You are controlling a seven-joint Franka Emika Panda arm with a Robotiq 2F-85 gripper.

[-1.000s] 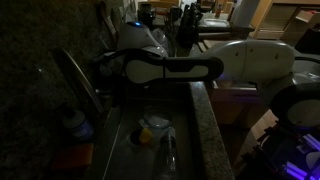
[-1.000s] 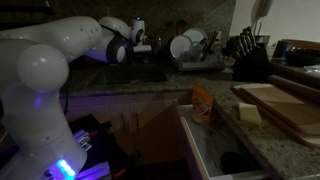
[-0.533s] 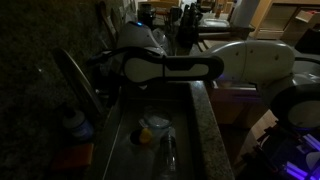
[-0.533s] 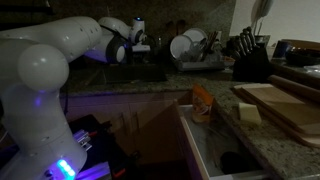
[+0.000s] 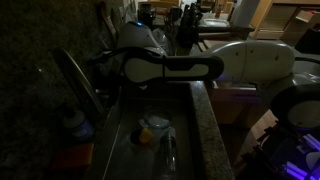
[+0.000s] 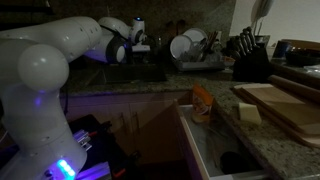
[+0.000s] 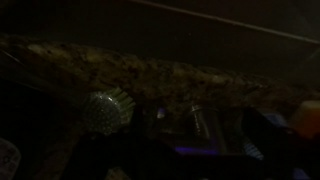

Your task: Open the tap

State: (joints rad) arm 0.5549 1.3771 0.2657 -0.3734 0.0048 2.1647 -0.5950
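Note:
The tap [image 5: 76, 76] is a long, slim, curved silvery spout that rises at the left of the sink [image 5: 118, 140] against the dark stone wall. My arm reaches across the sink from the right. My gripper [image 5: 101, 68] is right beside the tap's far side, near its base, and is also seen small at the back wall in an exterior view [image 6: 141, 42]. Its fingers are open, but the dark hides them, so I cannot tell whether they touch the tap. The wrist view is nearly black and shows only a speckled granite strip [image 7: 180, 75], a dim metal part [image 7: 205, 125], a round brush and an orange item.
A small dark-topped bottle [image 5: 72, 124] stands by the tap. A yellowish item [image 5: 150, 130] and a lying clear bottle [image 5: 168, 155] are in the sink. A dish rack [image 6: 192, 47], knife block [image 6: 250, 58], orange bag [image 6: 203, 101], cutting board [image 6: 290, 100] and open drawer [image 6: 220, 150] are nearby.

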